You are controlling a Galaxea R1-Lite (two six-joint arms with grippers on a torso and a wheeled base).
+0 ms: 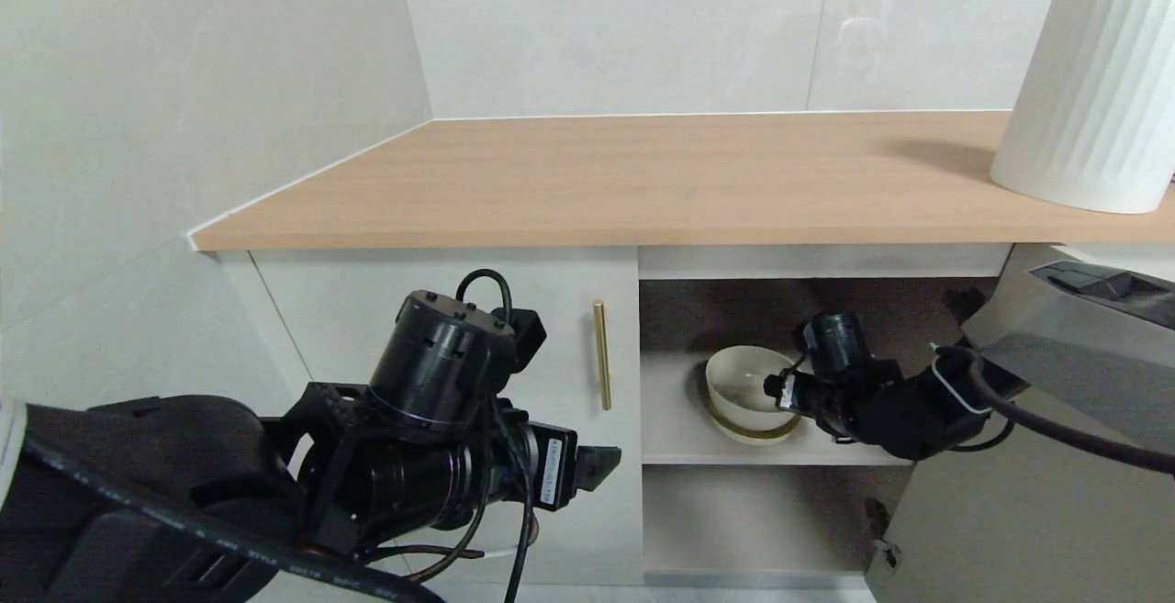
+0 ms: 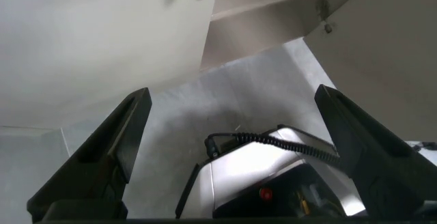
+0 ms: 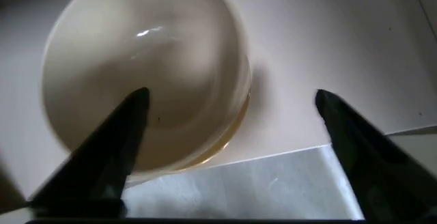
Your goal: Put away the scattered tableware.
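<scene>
A cream bowl point(image 1: 748, 387) is set near the left end of the cupboard shelf point(image 1: 675, 445), on what may be a plate point(image 1: 748, 431). The right gripper point(image 3: 231, 100) is held just beside it and the left gripper point(image 2: 233, 95) before the shut door point(image 1: 349, 300), both with fingers apart.

bowl point(image 1: 745, 387) on cabinet shelf point(image 1: 675, 442) | right gripper point(image 1: 780, 389) just right of bowl | left gripper point(image 1: 595, 467) left of bowl | countertop point(image 1: 643, 181) above bowl

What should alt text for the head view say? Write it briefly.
The open right gripper is inside an open cabinet, at a cream bowl on its shelf. The left gripper hangs before the closed door.
</scene>
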